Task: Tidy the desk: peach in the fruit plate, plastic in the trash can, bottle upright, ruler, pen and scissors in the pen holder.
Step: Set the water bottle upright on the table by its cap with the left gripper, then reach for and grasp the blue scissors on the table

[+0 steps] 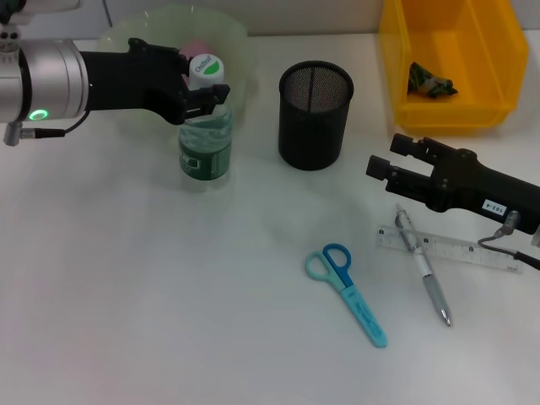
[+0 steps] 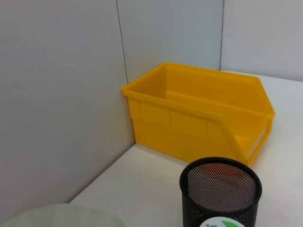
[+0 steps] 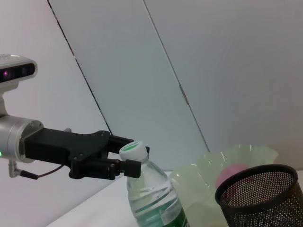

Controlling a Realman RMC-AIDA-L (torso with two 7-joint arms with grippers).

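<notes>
- Bottle (image 1: 205, 135) stood upright on the desk (image 1: 152, 295), just in front of the fruit plate (image 1: 236, 51); my left gripper (image 1: 207, 93) had its fingers closed around the neck just under the white-and-green cap, so that item looked set upright but not yet let go.
- Peach (image 1: 196, 48) showed as a pink shape inside the pale green fruit plate, mostly hidden behind my left arm; I judged that part done.
- Plastic (image 1: 431, 81) lay as a crumpled dark scrap in the yellow bin (image 1: 447, 110) that served as trash can, so that part looked done too.
- Pen holder (image 1: 315, 114), the black mesh cup, stood between the bottle and the bin, and nothing showed above its rim.
- Scissors (image 1: 348, 293), pen (image 1: 423, 268) and clear ruler (image 1: 460, 249) were all left on the desk, the pen lying across the ruler and the scissors apart from both.
- My right gripper (image 1: 386, 167) hovered over the desk just beyond the pen and ruler, fingers parted and grasping nothing.
- By my reckoning, three things remained: ruler, pen and scissors into the holder.
</notes>
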